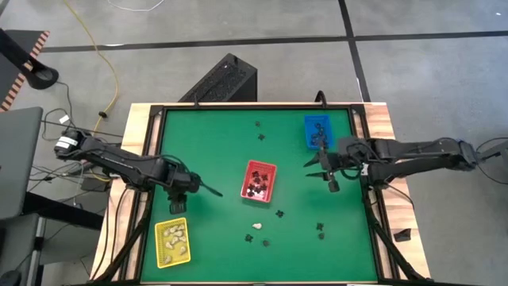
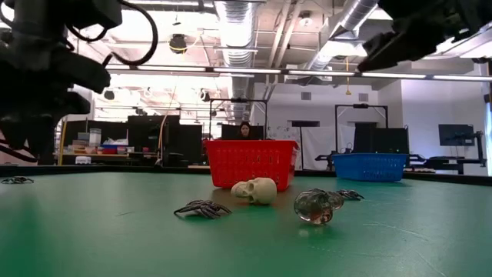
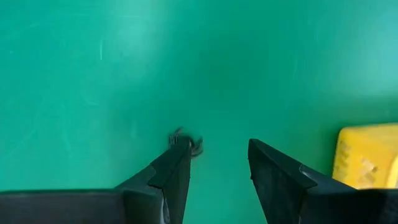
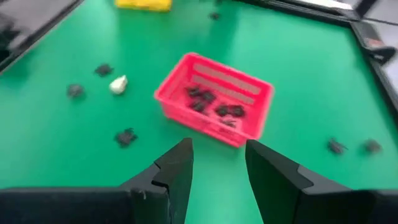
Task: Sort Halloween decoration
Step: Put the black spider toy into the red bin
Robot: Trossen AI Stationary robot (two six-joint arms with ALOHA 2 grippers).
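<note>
Both arms (image 1: 127, 163) over green table (image 1: 222, 135)

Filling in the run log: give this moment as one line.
left tool: open, empty, near yellow tray | right tool: open, empty, beside blue tray | red tray: holds black pieces

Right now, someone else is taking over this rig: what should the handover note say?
Left gripper: open, empty, over bare mat between the yellow tray and red tray; a small black spider lies by its fingertips.
Right gripper: open, empty, just below the blue tray.
Done: cream pieces in the yellow tray, black pieces in the red tray, dark pieces in the blue tray.
Left: loose pieces on the mat, including a cream skull, dark bits near it, two black ones near the far edge, and two on the right.
</note>
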